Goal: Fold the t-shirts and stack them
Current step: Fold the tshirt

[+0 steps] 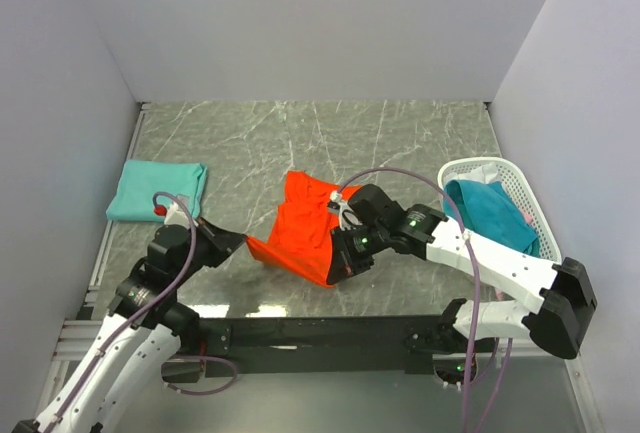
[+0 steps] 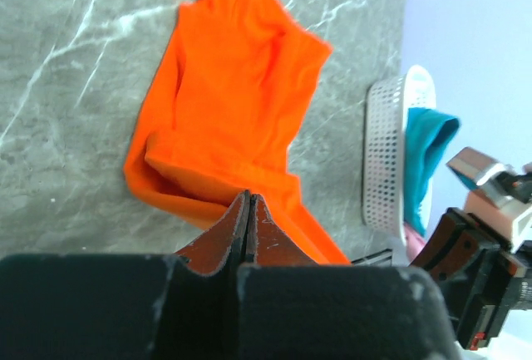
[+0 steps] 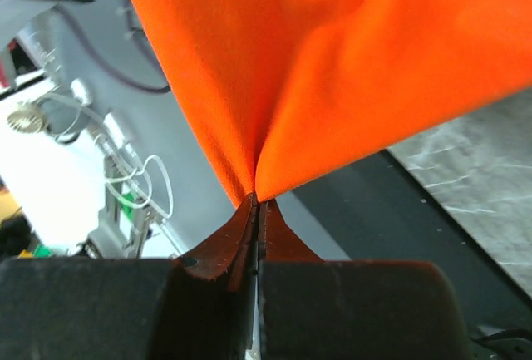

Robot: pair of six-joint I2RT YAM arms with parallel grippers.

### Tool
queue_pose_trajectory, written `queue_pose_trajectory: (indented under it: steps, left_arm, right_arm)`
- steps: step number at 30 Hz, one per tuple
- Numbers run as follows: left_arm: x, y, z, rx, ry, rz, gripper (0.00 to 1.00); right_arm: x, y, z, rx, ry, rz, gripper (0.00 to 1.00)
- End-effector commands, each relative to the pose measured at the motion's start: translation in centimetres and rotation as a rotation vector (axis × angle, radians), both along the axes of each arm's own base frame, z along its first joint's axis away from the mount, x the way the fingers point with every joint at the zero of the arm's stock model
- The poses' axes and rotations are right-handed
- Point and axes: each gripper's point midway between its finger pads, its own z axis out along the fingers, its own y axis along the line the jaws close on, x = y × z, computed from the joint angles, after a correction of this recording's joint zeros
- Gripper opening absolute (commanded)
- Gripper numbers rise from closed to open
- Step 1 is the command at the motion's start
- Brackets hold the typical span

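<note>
Grey marbled surface (image 1: 400, 133) carried orange shirt (image 1: 305, 218) mid-frame; left pincer (image 1: 243, 243) clamped its lower-left corner, right pincer (image 1: 337, 275) clamped lower-right corner; folded teal shirt (image 1: 155, 190) lay left.

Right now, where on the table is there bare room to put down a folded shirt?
Bare: the far strip of table, and the patch between the teal shirt and the orange shirt. Crowded: the near middle, where left gripper and right gripper hold the orange shirt, and the basket side.
</note>
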Motion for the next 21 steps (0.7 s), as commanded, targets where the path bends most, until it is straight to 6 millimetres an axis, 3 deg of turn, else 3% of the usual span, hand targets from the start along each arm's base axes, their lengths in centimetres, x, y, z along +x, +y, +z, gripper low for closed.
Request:
queue_pose_trajectory:
  steps: [1,8,21]
  left_arm:
    - [0.6,1.4,3.3,-0.004,-0.077,0.083,0.01]
    - [1.8,1.3,5.1,0.000,-0.119,0.095,0.01]
    - [6.3,0.3,5.6,0.061,-0.107,0.128,0.01]
  right_arm:
    - [-2.4,-0.4,2.6,0.059,0.047,0.089,0.00]
    - [-2.1,-0.4,3.6,0.079,0.025,0.089,0.00]
    - [4.2,-1.6,3.8,0.129,-0.008,-0.062,0.00]
